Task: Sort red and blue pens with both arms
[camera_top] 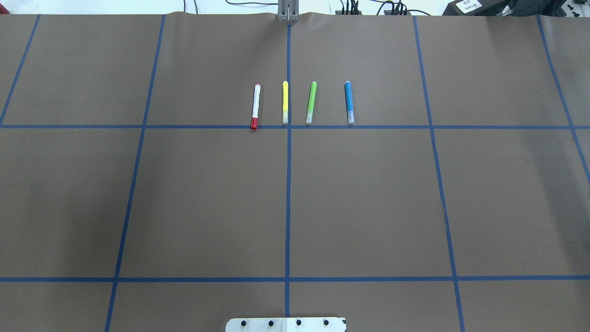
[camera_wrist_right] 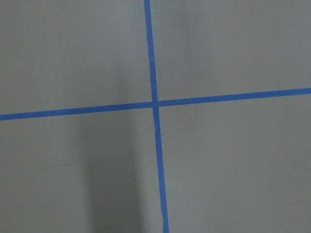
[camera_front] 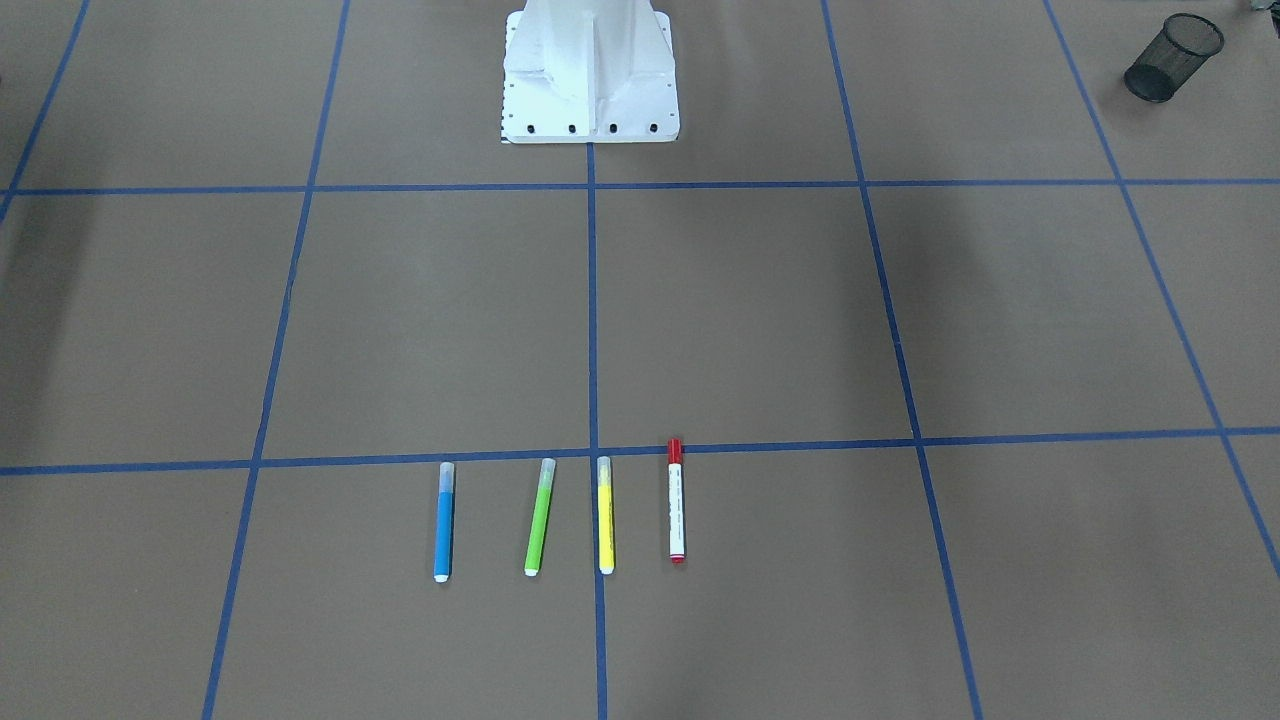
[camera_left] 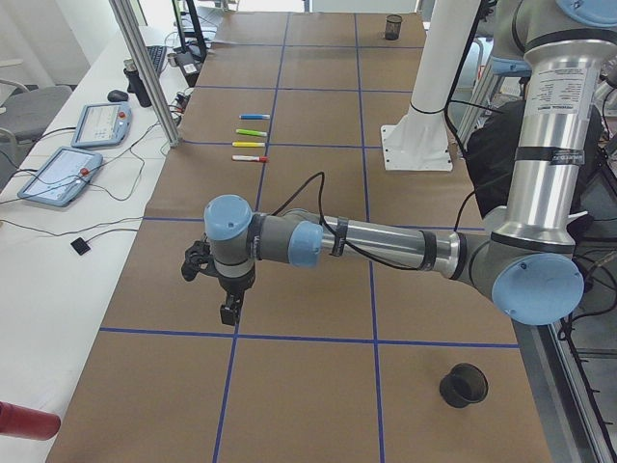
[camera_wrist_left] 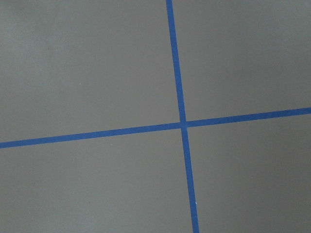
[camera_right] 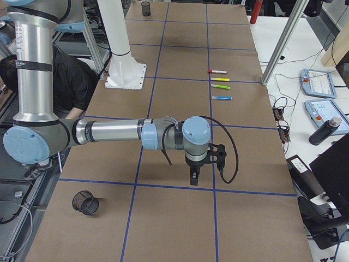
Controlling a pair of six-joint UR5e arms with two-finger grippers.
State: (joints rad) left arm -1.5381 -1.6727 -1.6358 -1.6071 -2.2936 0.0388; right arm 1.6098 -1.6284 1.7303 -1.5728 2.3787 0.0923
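The red pen (camera_front: 676, 500), white-barrelled with a red cap, lies at one end of a row of markers on the brown table; the blue pen (camera_front: 444, 520) lies at the other end. Overhead, the red pen (camera_top: 255, 106) is left of centre and the blue pen (camera_top: 349, 102) right. Neither arm shows in the front or overhead views. My left gripper (camera_left: 229, 313) hangs over the table's left end, far from the pens. My right gripper (camera_right: 194, 179) hangs over the right end. I cannot tell whether either is open or shut. Both wrist views show only brown paper and blue tape lines.
A lime-green marker (camera_front: 539, 517) and a yellow marker (camera_front: 605, 515) lie between the two pens. Black mesh cups stand near the table's ends, one (camera_left: 464, 384) by the left arm and another (camera_right: 85, 203) by the right. The white pedestal (camera_front: 590, 80) stands mid-table at the robot side.
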